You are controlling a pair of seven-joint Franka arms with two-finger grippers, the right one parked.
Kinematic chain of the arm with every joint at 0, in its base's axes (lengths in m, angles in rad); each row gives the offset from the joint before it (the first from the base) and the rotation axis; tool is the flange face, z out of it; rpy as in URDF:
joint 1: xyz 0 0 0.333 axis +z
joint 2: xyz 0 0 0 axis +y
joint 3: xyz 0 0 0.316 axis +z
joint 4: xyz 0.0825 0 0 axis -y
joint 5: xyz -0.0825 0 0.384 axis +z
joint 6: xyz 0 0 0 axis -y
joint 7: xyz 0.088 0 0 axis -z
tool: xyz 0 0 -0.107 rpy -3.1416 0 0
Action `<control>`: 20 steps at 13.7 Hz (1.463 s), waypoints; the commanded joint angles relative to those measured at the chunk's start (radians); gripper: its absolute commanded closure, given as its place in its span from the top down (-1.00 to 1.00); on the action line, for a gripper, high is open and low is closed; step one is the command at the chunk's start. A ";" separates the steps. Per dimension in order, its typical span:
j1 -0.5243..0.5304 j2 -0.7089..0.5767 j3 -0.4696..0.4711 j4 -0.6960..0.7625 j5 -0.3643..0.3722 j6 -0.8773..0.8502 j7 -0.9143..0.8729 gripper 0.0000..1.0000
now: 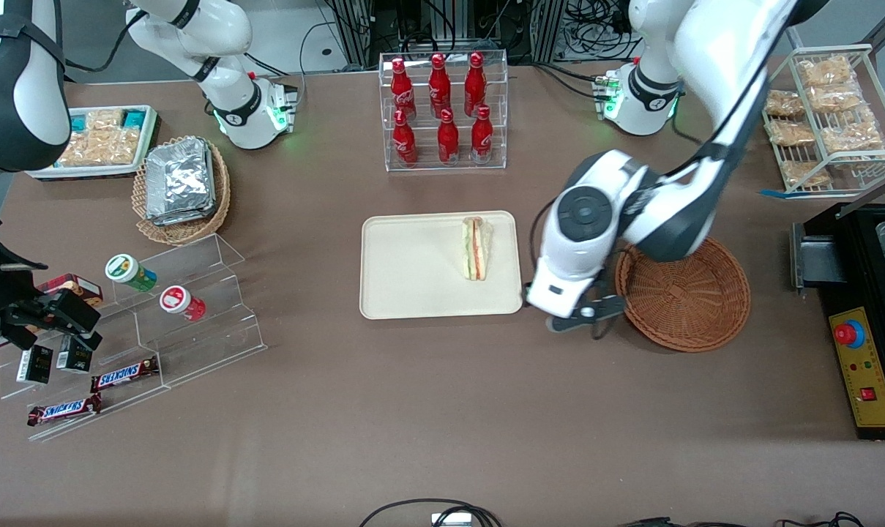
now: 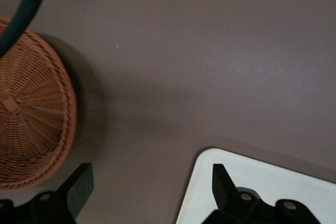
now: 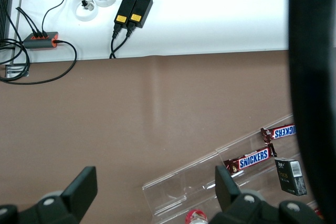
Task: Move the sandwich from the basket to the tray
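On tray [image 1: 413, 282], sandwich [image 1: 476, 248]; gripper [image 2: 149, 192] fingers apart between basket [image 2: 31, 124], tray.

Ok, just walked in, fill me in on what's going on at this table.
The sandwich already lies on the cream tray, near the edge closest to the reddish-brown wicker basket, which now holds nothing. The left arm's gripper hangs over the bare table between the tray and the basket, fingers open and holding nothing. From how things lie, the move from basket to tray looks done.
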 commanded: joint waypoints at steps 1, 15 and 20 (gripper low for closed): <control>0.047 -0.056 -0.008 -0.016 -0.003 -0.040 0.016 0.99; 0.147 -0.416 0.303 -0.013 -0.346 -0.376 0.853 0.99; 0.147 -0.458 0.353 0.050 -0.346 -0.485 1.022 0.99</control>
